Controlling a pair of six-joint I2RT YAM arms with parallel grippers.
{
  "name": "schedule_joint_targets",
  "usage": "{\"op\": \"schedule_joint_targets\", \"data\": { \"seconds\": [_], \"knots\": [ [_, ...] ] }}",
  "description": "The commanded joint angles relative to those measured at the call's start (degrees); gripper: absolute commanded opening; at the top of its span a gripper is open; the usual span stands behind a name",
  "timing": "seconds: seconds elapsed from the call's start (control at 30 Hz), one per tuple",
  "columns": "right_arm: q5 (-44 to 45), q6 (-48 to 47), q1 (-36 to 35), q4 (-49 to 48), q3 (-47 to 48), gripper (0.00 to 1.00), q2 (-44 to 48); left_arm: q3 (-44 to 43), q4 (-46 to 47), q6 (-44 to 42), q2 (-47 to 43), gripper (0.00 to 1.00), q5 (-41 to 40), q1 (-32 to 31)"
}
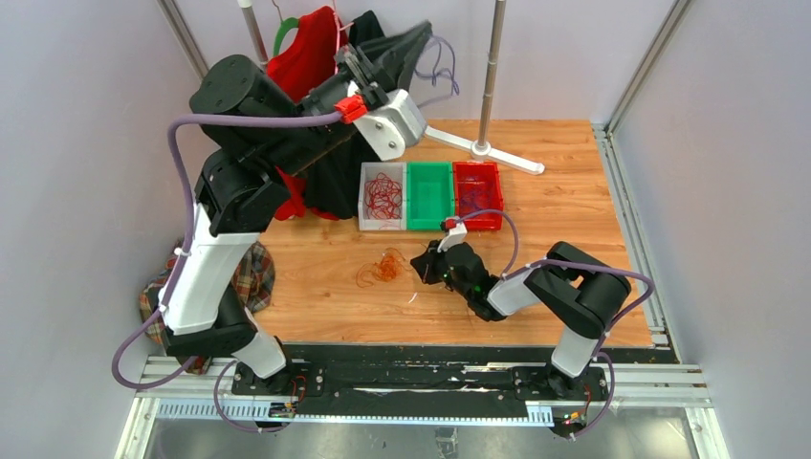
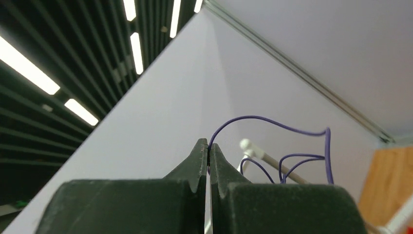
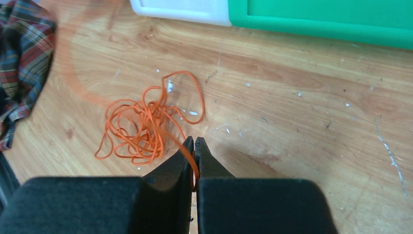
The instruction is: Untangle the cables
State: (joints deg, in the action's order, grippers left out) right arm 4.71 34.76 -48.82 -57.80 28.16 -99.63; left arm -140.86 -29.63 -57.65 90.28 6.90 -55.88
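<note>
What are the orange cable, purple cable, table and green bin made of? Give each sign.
The orange cable: probably plastic-sheathed wire, smooth; holds springy loops. The purple cable: likely the same; arches stiffly. The table: wood or wood-look laminate, matte; grain and scuffs. The green bin: moulded plastic, uniform, slightly glossy.

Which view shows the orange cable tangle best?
Right wrist: the orange cable tangle lies close, one strand pinched in the right gripper. Top external shows it small; left wrist shows only a purple cable.
</note>
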Motion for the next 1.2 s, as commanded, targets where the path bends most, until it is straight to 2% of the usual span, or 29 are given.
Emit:
{"op": "schedule_joint_targets", "data": {
  "seconds": [0.0,0.07,0.17,0.23,0.37,0.47,0.57,0.6,0.73,0.83,0.9,1.07,1.17],
  "knots": [
    [5.38,0.13,-1.20,5.98,2.40,0.01,-0.69,0.08,21.84,-3.46,0.47,0.00,-3.85,-0.72],
    [5.08,0.08,-1.19,5.68,2.45,0.01,-0.76,-0.55,23.85,-3.34,1.06,0.01,-3.17,-0.72],
    [4.22,-0.38,-1.32,3.58,1.91,0.01,-0.09,-0.41,18.73,-1.56,0.95,0.00,-1.48,-0.72],
    [3.86,-1.16,-1.45,2.57,1.29,0.05,1.43,2.72,15.89,0.12,-0.30,0.00,-1.08,-0.72],
    [2.70,-3.04,-1.46,2.87,-0.20,0.26,6.89,15.33,14.93,4.60,-4.70,0.00,-2.39,-0.72],
    [1.82,-4.28,-1.50,2.50,-2.74,0.52,12.13,26.06,16.65,6.49,-8.22,0.01,-3.25,-0.72],
    [4.28,-3.46,-1.50,3.08,-6.05,0.69,18.99,33.08,18.59,8.70,-9.15,0.00,-4.32,-0.72],
    [7.01,-3.01,-1.46,3.57,-7.51,0.71,21.75,34.63,19.39,10.47,-9.01,0.00,-5.57,-0.72],
    [13.22,-6.02,-1.53,5.33,-12.38,0.72,32.56,39.39,19.82,16.72,-7.45,0.00,-12.76,-0.72],
    [19.93,-7.31,-1.23,18.35,-10.70,0.70,40.36,42.82,23.14,18.06,-5.74,0.00,-16.60,-0.52],
    [23.83,-7.68,-0.34,25.53,-8.58,0.70,43.57,43.29,24.30,18.54,-3.83,0.01,-16.32,-0.11],
    [29.42,-7.84,1.06,31.00,-9.21,0.69,49.54,41.07,26.09,20.18,3.62,0.01,-15.52,0.96],
    [38.44,-2.29,1.23,41.85,-9.02,0.59,53.43,37.61,24.27,20.07,9.35,0.00,-15.73,1.20]
  ]
}}
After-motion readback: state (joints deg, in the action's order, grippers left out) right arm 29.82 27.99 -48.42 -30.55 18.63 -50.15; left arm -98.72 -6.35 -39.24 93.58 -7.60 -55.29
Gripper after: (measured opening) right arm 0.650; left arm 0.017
